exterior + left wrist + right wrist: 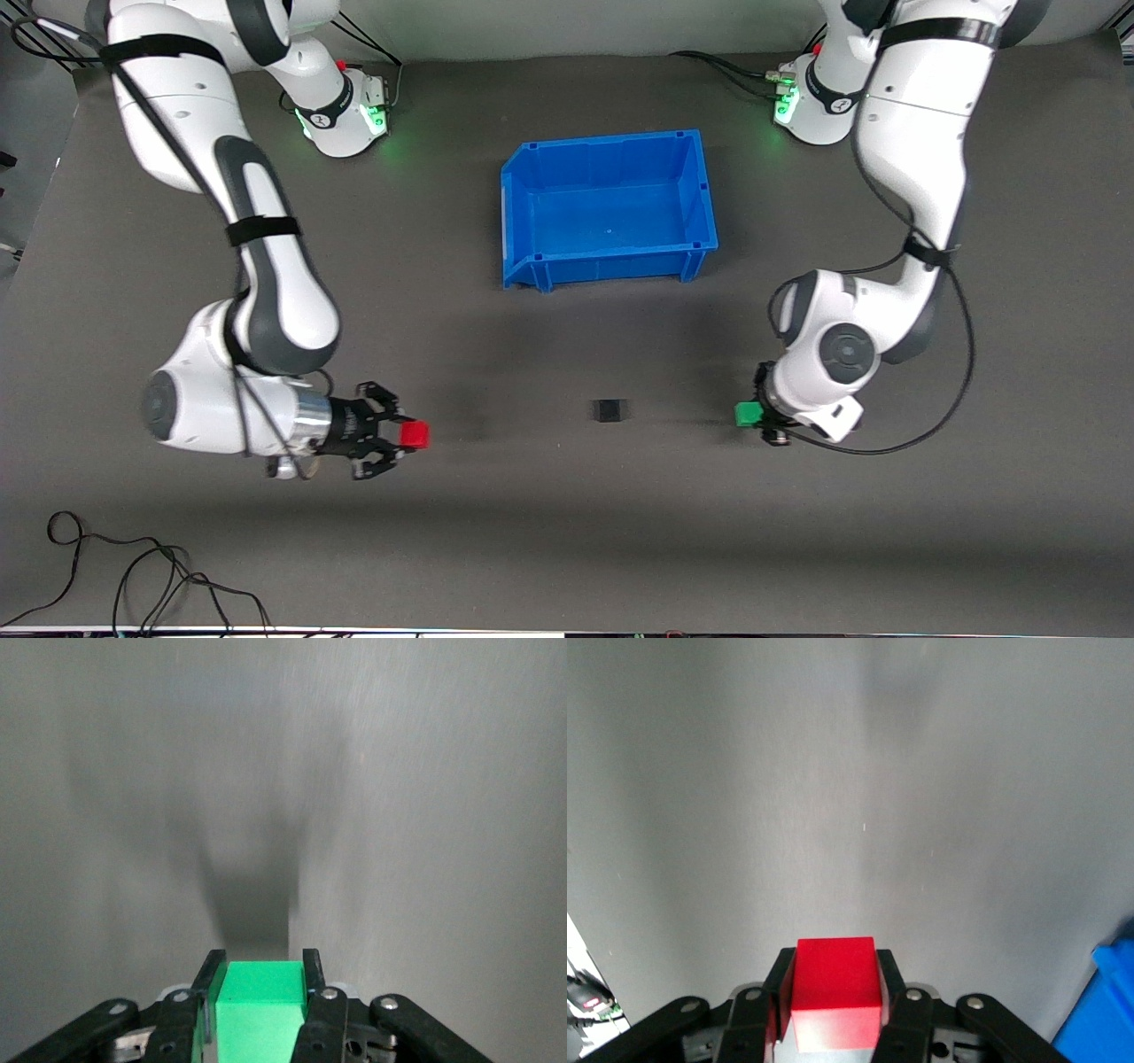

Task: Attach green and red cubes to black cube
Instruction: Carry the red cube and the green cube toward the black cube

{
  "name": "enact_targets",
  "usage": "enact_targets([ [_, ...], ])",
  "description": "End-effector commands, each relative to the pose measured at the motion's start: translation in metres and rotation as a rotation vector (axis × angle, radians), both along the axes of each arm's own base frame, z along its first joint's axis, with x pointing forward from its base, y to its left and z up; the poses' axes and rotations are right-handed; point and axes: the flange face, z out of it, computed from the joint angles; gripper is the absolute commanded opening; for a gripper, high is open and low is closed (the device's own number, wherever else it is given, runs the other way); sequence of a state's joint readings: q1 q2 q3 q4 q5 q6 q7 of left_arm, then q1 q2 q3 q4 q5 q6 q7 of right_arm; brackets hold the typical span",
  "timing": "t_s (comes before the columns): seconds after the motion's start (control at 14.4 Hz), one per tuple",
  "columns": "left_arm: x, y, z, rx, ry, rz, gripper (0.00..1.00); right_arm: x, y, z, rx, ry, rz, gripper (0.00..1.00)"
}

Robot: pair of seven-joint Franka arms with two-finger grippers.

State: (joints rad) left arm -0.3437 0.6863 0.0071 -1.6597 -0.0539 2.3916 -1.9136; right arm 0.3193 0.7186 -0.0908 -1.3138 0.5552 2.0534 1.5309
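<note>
Bare surface [532,532] lies between the black cube [610,410] and the cube-carrying grippers at either end: right gripper [403,435] with the red cube [414,434], left gripper [753,414] with the green cube [748,414]. Sole bulky obstacle: blue bin [532,266], farther from the front camera than the black cube, well apart from it.

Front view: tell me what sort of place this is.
Most likely a robotics lab bench. Two table-mounted arms work over a dark mat with cables trailing. The left gripper holds a green cube, the right gripper a red cube, either side of a black cube near a blue bin.
</note>
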Motion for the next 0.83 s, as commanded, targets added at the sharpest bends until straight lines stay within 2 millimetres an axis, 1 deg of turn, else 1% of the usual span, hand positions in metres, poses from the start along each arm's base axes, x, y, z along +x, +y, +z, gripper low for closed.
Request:
enact_targets([
  [0.0, 0.006, -0.030, -0.005, -0.004, -0.017, 0.038, 0.00, -0.002, 0.038, 0.003, 0.017, -0.016, -0.078, 0.00],
  [0.14, 0.006, -0.049, -0.007, -0.010, -0.024, 0.048, 0.00, -0.009, 0.067, 0.002, 0.022, -0.011, -0.111, 0.00],
  [0.21, 0.007, -0.056, -0.010, -0.011, -0.027, 0.056, 0.00, -0.016, 0.088, -0.002, 0.020, -0.015, -0.105, 0.00],
  [0.35, 0.009, -0.063, -0.014, -0.014, -0.029, 0.055, 0.00, -0.030, 0.125, -0.016, 0.012, -0.019, -0.093, 0.00],
  [0.42, 0.008, -0.065, -0.017, -0.013, -0.026, 0.051, 0.00, -0.034, 0.137, -0.023, 0.011, -0.027, -0.095, 0.00],
  [0.49, 0.006, -0.069, -0.018, -0.015, -0.023, 0.047, 0.00, -0.042, 0.154, -0.034, 0.005, -0.030, -0.079, 0.00],
  [0.62, -0.001, -0.083, -0.021, -0.029, -0.012, 0.034, 0.00, -0.052, 0.177, -0.051, -0.003, -0.053, -0.058, 0.00],
  [0.76, -0.004, -0.090, -0.022, -0.034, -0.007, 0.059, 0.00, -0.058, 0.192, -0.065, -0.004, -0.078, -0.055, 0.00],
])
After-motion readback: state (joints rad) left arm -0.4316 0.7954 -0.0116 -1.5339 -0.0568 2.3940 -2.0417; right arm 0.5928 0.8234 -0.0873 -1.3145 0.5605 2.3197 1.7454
